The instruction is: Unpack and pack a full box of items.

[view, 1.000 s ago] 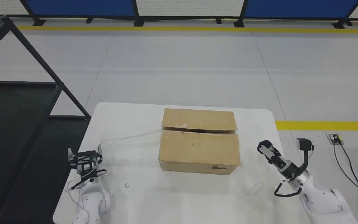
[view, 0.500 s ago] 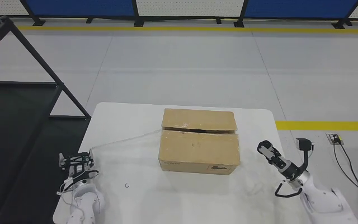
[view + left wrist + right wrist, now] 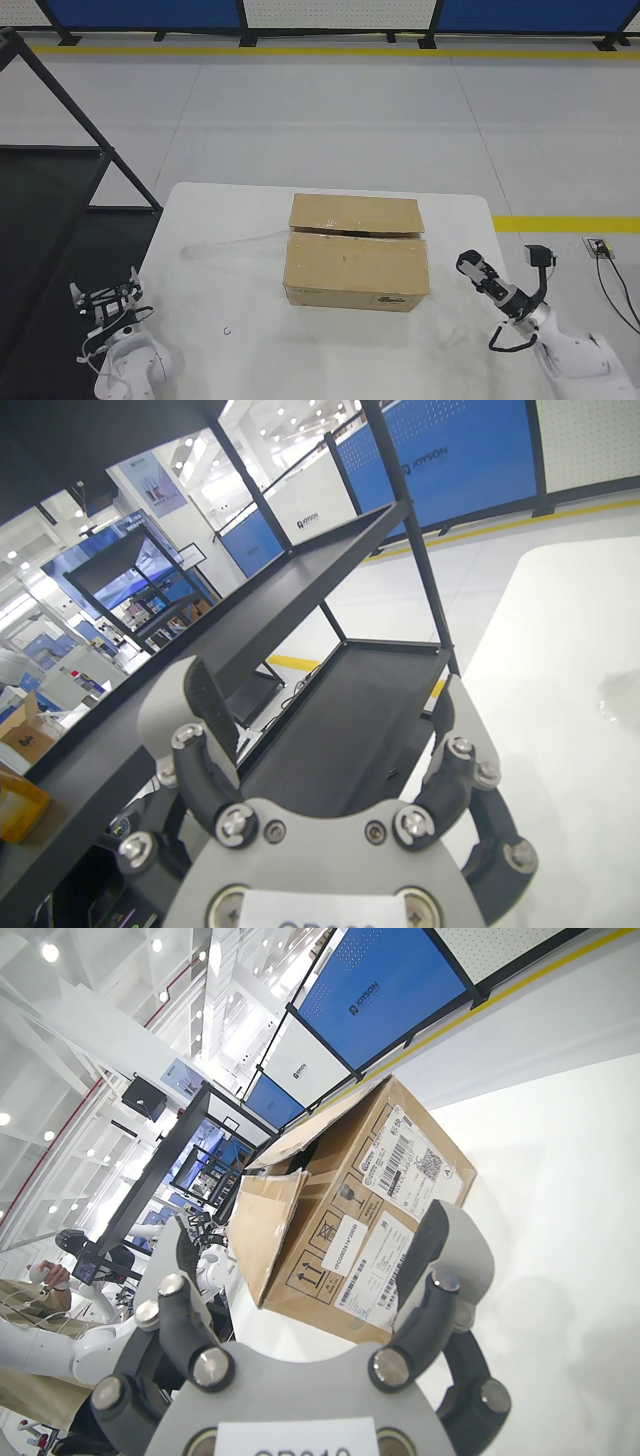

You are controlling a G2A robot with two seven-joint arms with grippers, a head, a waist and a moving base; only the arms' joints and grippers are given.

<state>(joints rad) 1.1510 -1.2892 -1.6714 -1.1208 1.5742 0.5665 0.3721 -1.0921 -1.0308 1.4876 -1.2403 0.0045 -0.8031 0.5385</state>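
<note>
The box [image 3: 355, 262] sits mid-table [image 3: 250, 340], top flaps a bit open. Left claw [image 3: 325, 692] at its 9 o'clock, right claw [image 3: 305, 1228] at 3 o'clock — both spread wide, holding nothing.

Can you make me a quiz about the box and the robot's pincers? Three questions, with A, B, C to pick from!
1. Where on the table does the box stand?
A at a corner; B in the middle; C hanging over an edge.
2. What colour is the box?
A brown; B blue; C pink.
3. How is the right pincer?
A shut on the box; B shut on a flap; C open, holding nothing.

Answers:
1 B: bare white table shows all round the box.
2 A: it is plain brown cardboard.
3 C: its jaws stand wide apart, and the box sits beyond them, untouched.
</note>
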